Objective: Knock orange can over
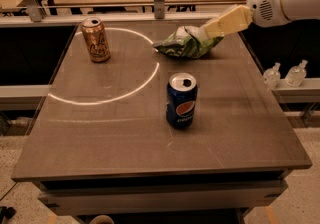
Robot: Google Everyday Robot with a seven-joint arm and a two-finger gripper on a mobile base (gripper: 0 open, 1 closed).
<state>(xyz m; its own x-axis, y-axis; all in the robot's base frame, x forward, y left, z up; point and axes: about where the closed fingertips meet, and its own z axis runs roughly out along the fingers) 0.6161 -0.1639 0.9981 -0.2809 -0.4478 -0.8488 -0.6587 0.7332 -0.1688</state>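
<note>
Copper-orange metal, smooth and cylindrical: the orange can [96, 39] is standing upright at the tabletop's [240, 133] far left, well apart from our pincer [210, 28], which is hovering above the crinkly green chip bag [185, 45]. We cannot tell whether it is spread. We are judging a sideways push near the silver top surest for tipping it.

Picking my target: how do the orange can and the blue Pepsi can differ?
The orange can is copper with cursive lettering, far left; the blue Pepsi can is blue with a logo, near centre. Both stand upright. The gripper is at the chip bag.
</note>
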